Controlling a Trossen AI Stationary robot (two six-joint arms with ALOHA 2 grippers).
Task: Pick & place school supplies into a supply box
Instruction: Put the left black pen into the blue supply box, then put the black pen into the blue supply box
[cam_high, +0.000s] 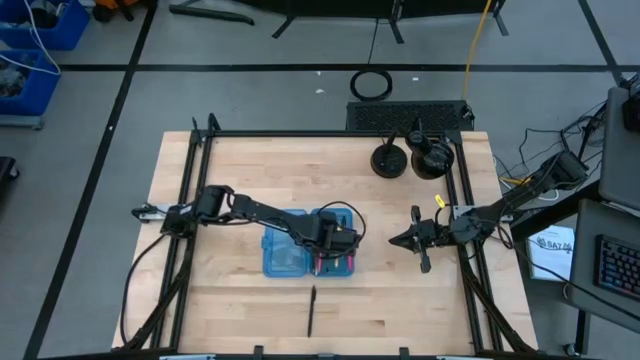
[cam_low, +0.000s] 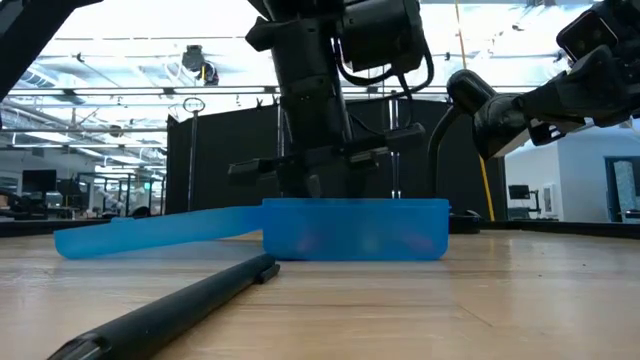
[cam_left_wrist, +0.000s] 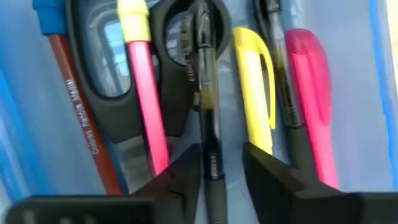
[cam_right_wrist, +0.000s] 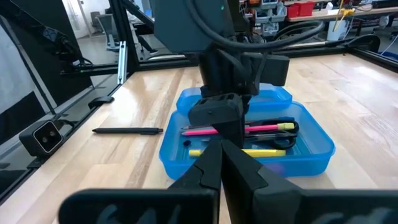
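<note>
The translucent blue supply box (cam_high: 283, 252) lies open on the table, its lid half (cam_low: 150, 235) flat beside the tray half (cam_low: 355, 230). The tray holds an orange pencil (cam_left_wrist: 78, 118), a pink pencil (cam_left_wrist: 146, 93), scissors (cam_left_wrist: 106, 68) with dark handles, a black pen (cam_left_wrist: 208, 106), a yellow pen (cam_left_wrist: 255, 99) and a pink marker (cam_left_wrist: 311, 106). My left gripper (cam_left_wrist: 222, 152) reaches down into the tray, open, one finger on each side of the black pen. Another black pen (cam_high: 311, 310) lies on the table near the front edge. My right gripper (cam_high: 395, 240) hovers right of the box, shut.
Two black round objects (cam_high: 390, 160) (cam_high: 432, 157) stand at the table's far right. Black frame rails (cam_high: 190, 200) run along the table's sides. Bare wood (cam_high: 230, 310) lies between the box and the near edge, around the loose black pen (cam_low: 170, 310).
</note>
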